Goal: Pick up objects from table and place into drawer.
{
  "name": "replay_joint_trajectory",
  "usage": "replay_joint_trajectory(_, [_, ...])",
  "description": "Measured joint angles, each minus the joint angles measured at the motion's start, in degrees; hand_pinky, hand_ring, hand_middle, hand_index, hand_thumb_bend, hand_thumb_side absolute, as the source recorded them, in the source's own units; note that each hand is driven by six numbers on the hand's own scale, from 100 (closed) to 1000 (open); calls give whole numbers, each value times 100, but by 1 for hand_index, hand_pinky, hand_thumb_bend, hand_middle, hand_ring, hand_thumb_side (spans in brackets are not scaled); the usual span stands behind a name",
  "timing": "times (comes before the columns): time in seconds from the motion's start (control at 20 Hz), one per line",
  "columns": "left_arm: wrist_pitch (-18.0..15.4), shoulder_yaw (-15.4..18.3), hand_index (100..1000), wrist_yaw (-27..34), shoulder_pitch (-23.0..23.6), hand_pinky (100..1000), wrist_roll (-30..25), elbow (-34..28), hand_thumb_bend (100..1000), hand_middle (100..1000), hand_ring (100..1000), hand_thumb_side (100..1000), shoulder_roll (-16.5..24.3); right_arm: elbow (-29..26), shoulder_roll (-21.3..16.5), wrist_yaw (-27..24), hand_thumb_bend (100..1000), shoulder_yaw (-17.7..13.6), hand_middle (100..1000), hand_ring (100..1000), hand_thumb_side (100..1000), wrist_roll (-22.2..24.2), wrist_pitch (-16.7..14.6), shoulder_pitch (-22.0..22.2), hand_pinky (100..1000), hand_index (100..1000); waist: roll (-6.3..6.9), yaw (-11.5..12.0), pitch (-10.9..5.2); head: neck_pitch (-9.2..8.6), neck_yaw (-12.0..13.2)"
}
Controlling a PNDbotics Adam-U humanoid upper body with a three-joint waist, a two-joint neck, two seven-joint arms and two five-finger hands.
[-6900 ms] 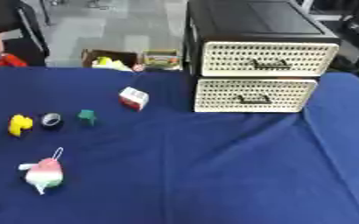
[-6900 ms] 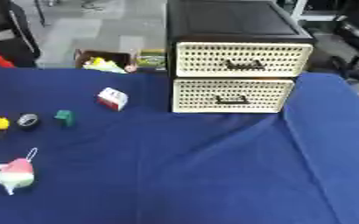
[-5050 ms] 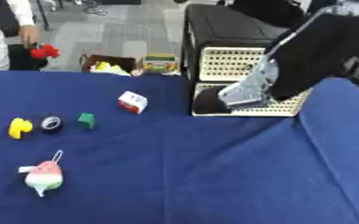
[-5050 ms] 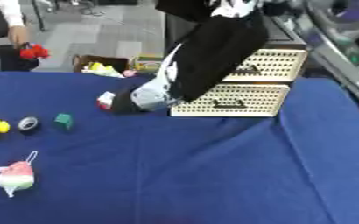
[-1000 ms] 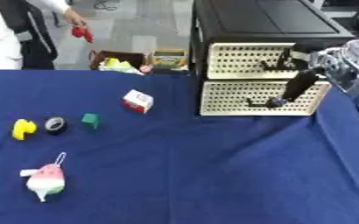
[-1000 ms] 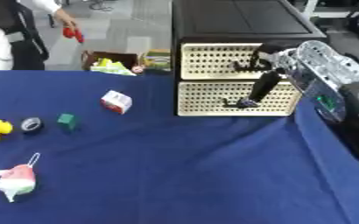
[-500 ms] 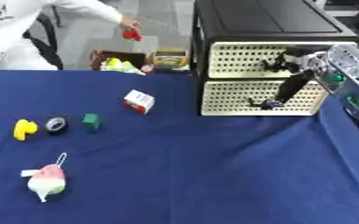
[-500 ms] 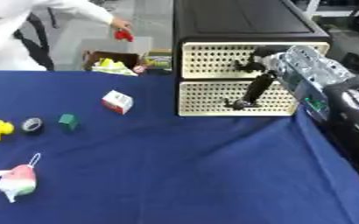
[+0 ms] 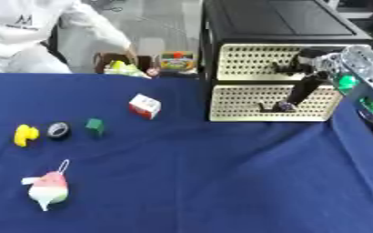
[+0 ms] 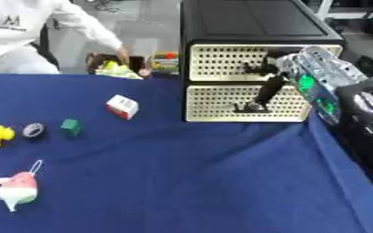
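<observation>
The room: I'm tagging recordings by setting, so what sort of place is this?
Probably a lab or test room: a blue-clothed table with a drawer unit and small toys like a yellow duck, grey floor behind.

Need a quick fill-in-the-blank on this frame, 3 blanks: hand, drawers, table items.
The right robot hand reaches to the handle of the ____ drawer.
Both drawers are ____.
The yellow toy lies on the ____ side of the tape roll.
Left of the cabinet sits a red-and-white ____.

Missing: upper; closed; left; box
</observation>
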Motion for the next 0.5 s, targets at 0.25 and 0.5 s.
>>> replay_joint_trajectory(0.25, [-7,8,819,3,6,408,9,0,174,540,485,702,0,-673,-275,-497,639,-2,100,100,434,-88,88,354,100,824,-13,-36,-1,0,3])
replay_joint_trajectory(0.5, [-7,15,819,14,7,409,12,0,176,540,486,702,0,-1571,-621,-973,636,6,100,100,433,-222,222,731,100,811,-24,-81,-28,1,5])
